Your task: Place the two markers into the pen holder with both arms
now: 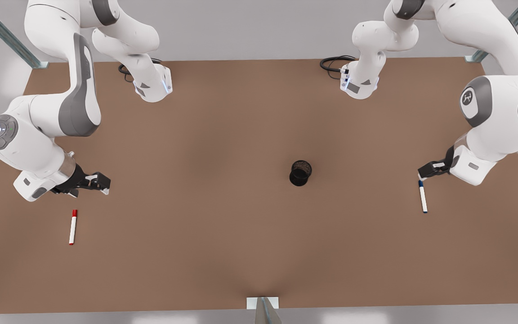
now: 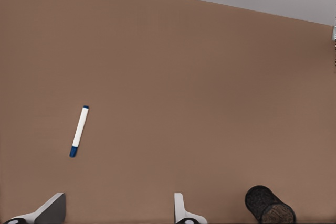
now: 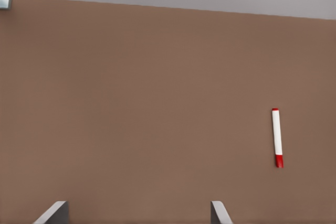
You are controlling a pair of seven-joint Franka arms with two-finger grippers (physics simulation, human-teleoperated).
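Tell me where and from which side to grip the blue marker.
Grip the blue marker at mid-barrel, coming straight down from above with the fingers across its width. It lies flat on the table, so only its top and sides are free. The left gripper, open by its near end, seems best placed. The right gripper waits open near the red marker.

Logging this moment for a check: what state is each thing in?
Red marker: lying flat on table, untouched.
Blue marker: lying flat, untouched.
Pen holder: upright, no marker in it.
Left tool: open, by blue marker.
Right tool: open, near red marker.
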